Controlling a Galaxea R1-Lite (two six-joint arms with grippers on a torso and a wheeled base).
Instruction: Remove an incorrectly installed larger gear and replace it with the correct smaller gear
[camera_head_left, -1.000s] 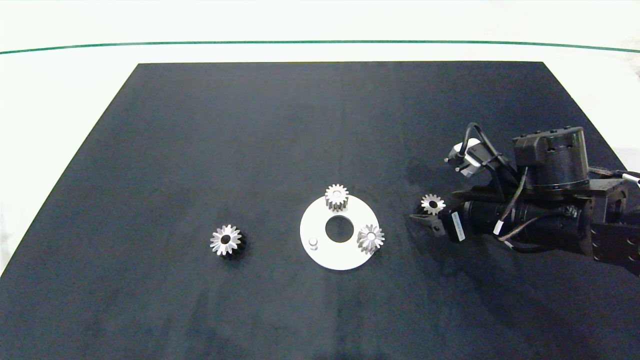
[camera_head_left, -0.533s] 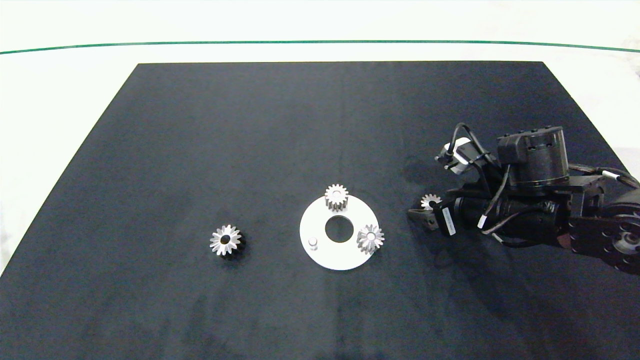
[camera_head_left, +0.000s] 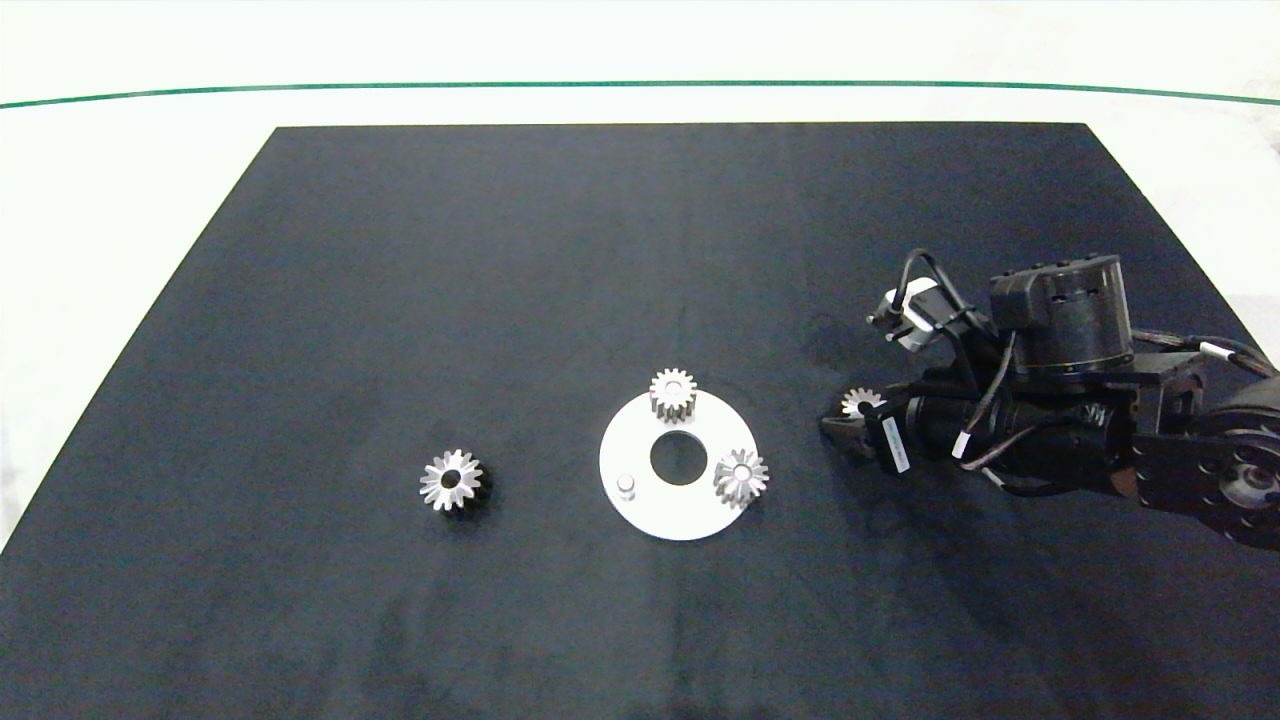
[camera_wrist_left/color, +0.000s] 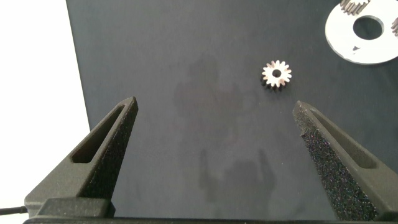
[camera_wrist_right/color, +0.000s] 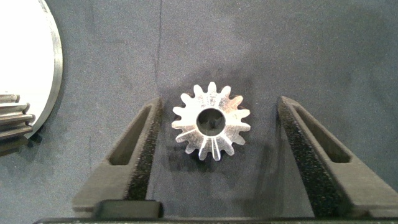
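Observation:
The smaller gear, flat and silver with short teeth, lies on the black mat right of the white disc plate. My right gripper is open, one finger on each side of this gear, neither touching it. The larger gear, star-toothed with a dark centre hole, lies on the mat left of the plate. My left gripper hangs open above the mat, short of the larger gear, and is out of the head view.
The plate carries a drum-like gear at its far edge, a toothed gear at its right edge, a bare peg at its front left and a round centre hole. The black mat lies on a white table.
The right arm has barely moved, and its open fingers still straddle the smaller gear and partly cover it from above. No gear has moved.

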